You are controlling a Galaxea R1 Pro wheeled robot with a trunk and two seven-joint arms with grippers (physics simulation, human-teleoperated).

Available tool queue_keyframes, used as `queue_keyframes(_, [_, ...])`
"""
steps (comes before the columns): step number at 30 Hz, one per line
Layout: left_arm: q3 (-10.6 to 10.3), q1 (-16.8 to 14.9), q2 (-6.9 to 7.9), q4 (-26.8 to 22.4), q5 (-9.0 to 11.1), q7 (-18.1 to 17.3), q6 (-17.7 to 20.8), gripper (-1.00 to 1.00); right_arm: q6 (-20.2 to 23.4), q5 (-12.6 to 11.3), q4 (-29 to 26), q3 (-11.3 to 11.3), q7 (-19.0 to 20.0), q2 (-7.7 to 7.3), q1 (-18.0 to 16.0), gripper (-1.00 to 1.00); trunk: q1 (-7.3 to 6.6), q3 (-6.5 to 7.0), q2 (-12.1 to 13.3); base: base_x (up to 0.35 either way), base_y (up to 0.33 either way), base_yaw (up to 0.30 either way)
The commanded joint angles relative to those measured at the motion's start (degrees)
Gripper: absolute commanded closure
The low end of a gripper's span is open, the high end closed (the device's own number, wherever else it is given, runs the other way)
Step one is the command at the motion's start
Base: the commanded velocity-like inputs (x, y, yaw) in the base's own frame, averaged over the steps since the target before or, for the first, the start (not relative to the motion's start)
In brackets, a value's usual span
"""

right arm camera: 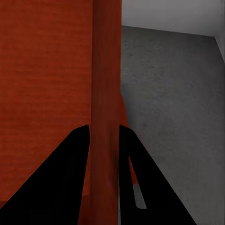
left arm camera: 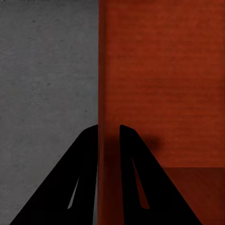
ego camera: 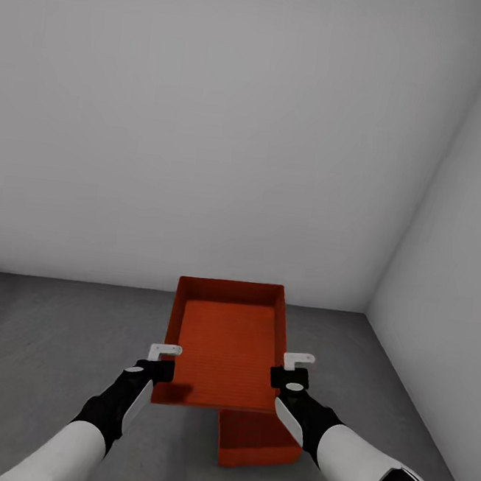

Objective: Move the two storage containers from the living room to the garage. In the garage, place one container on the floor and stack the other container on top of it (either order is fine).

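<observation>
I hold one orange-red storage container (ego camera: 226, 343) level above the dark grey garage floor (ego camera: 52, 339). My left gripper (ego camera: 162, 362) is shut on its left wall and my right gripper (ego camera: 290, 369) is shut on its right wall. The other storage container (ego camera: 253, 442) lies on the floor beneath, mostly covered, its near right part sticking out. In the left wrist view the gripper (left arm camera: 108, 126) pinches the thin wall of the container (left arm camera: 164, 84). In the right wrist view the gripper (right arm camera: 104, 126) clamps the wall of the container (right arm camera: 47, 70).
A plain pale grey wall (ego camera: 207, 133) stands close ahead and a side wall (ego camera: 461, 256) closes the right, meeting in a corner. Bare concrete floor (right arm camera: 173, 93) spreads to the left and right of the containers.
</observation>
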Motion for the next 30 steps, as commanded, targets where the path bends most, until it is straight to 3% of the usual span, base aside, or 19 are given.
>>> queue_keyframes(1, [-0.91,-0.05,0.06,-0.26,0.57,0.58,0.28,1.00,0.93,-1.84,1.40,1.46,-0.56,-0.73,-0.08,1.00,0.07,-0.13,-0.13,0.321,0.026,-0.002])
queue_keyframes(10, [-0.89,-0.05,0.07,-0.38,0.49,0.60,0.26,1.00,0.92,-1.84,1.40,1.44,-0.56,-0.81,-0.08,1.00,0.07,-0.13,-0.13,0.301,0.005,0.000])
queue_keyframes(18, [-0.82,-0.05,-0.09,-0.54,0.49,0.91,0.66,1.00,0.93,-1.84,1.40,1.42,-0.56,-0.81,-0.08,1.00,0.07,-0.13,-0.13,0.037,-0.003,0.000])
queue_keyframes(30, [-0.82,-0.05,-0.11,-0.52,0.49,1.02,0.68,1.00,0.93,-1.84,1.40,1.41,-0.56,-0.81,-0.08,1.00,0.07,-0.13,-0.13,0.108,-0.225,0.000])
